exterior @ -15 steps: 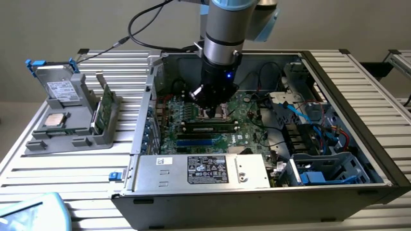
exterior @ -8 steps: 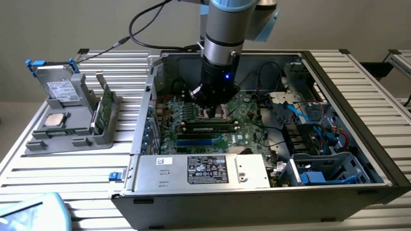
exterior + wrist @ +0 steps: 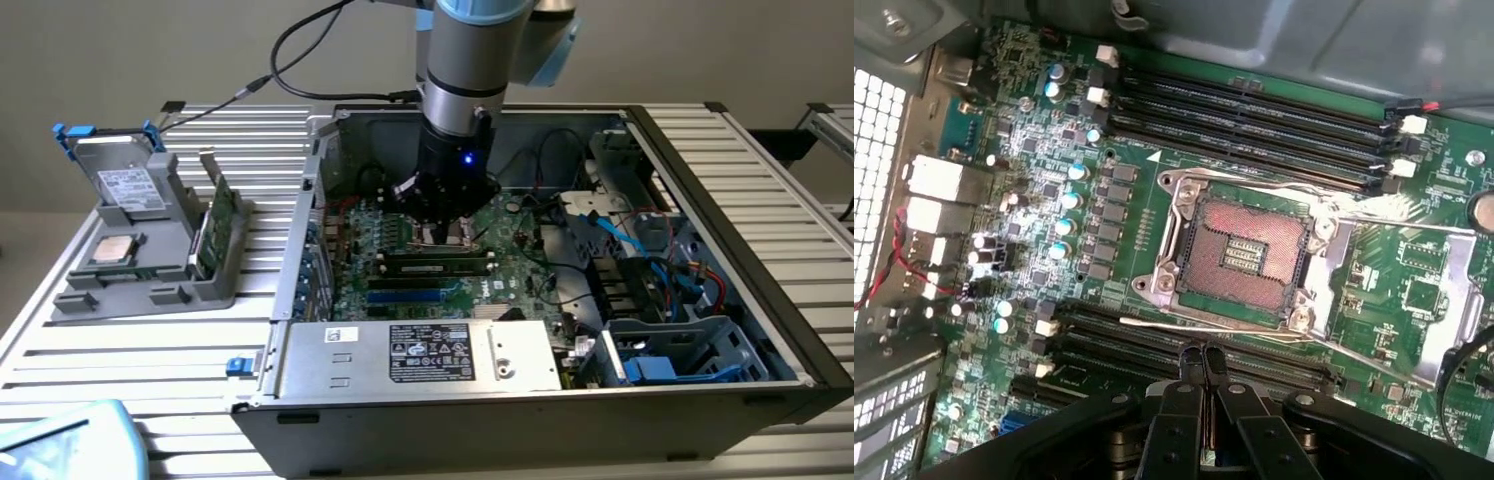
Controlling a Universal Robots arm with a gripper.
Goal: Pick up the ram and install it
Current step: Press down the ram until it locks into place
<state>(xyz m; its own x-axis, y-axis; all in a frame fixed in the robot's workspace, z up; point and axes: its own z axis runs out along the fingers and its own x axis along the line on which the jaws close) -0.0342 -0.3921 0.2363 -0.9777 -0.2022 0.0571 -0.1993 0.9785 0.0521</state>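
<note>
At the exterior view's left, on the worktop: a grey tray [image 3: 147, 290] holds a drive [image 3: 127, 185], a square silver chip [image 3: 114, 250] and a tall green card [image 3: 218, 220] standing on edge. None of these is the ram.
Just right of the tray: the open case [image 3: 300, 250] lies on its side, with the motherboard [image 3: 521, 225] facing up inside it.
Middle of the board, arm: it comes straight down into the case and ends in the hand [image 3: 445, 232].
Hand: clenched. In the wrist view the hand [image 3: 1204, 358] has its two fingers [image 3: 1182, 400] pressed together with nothing between them. The tips hang over the slots [image 3: 1154, 335] beside the empty socket [image 3: 1239, 250].
Ram: the ram [image 3: 434, 266] lies along a black slot just in front of the hand, towards the power supply [image 3: 427, 352]. It sits flat and level, and the hand is not holding it.
Far slots: the bank [image 3: 1254, 105] on the other side of the socket is empty.
Right of the board: loose cables and a drive cage [image 3: 667, 350], well apart from the work.
Done, as I judge it: the pick-up and the carry are done, since the stick is already in the case and lined up in its slot.
Left, as I judge it: perhaps only the seating. From here I cannot tell whether the ram is pushed fully home or the end clips have latched.
</note>
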